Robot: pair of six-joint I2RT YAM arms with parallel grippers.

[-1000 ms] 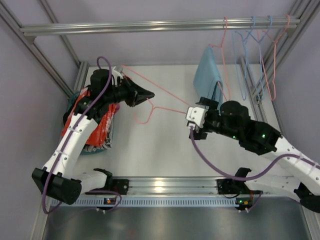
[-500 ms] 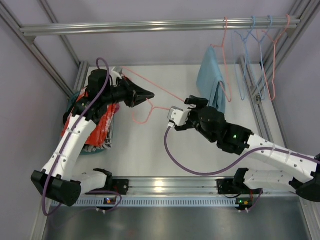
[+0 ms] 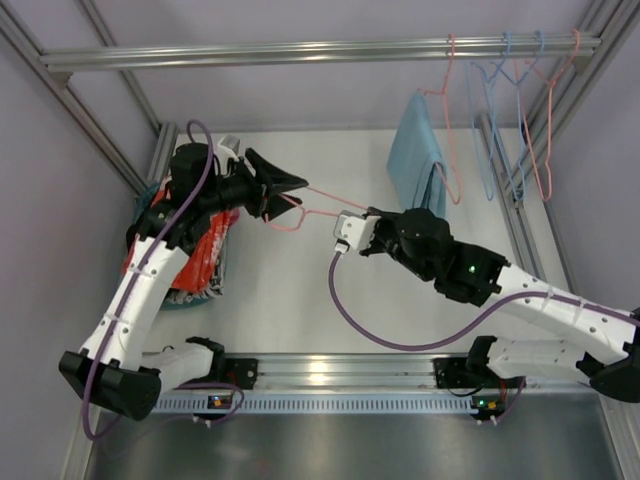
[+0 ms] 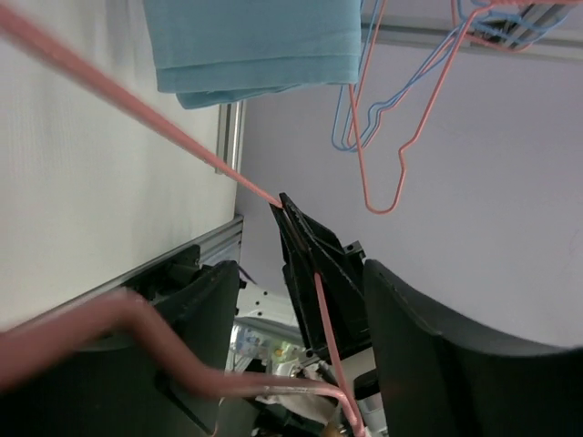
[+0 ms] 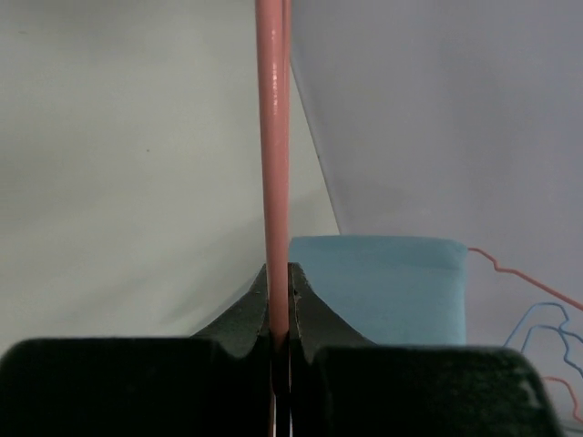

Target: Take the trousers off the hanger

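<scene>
An empty pink wire hanger [image 3: 328, 198] hangs in the air between my two grippers. My right gripper [image 3: 368, 215] is shut on its straight wire [image 5: 271, 137], and the jaws pinch it at their tips [image 5: 281, 273]. My left gripper [image 3: 283, 193] is open. Its fingers [image 4: 187, 337] stand wide on either side of the hanger's bent end without pinching it. The left wrist view also shows the right gripper [image 4: 305, 259] clamped on the wire. The orange-red trousers with white markings [image 3: 205, 255] lie in a pile at the far left, under the left arm.
A metal rail [image 3: 300, 50] crosses the back. Several pink and blue wire hangers [image 3: 510, 110] hang at its right end. A folded light blue cloth [image 3: 415, 160] hangs from one pink hanger, close behind the right gripper. Frame posts run along both sides.
My right gripper moved left to the hanger wire and shut on it. My left gripper, shut on the hanger before, has opened and risen a little. The hook swung up towards it.
</scene>
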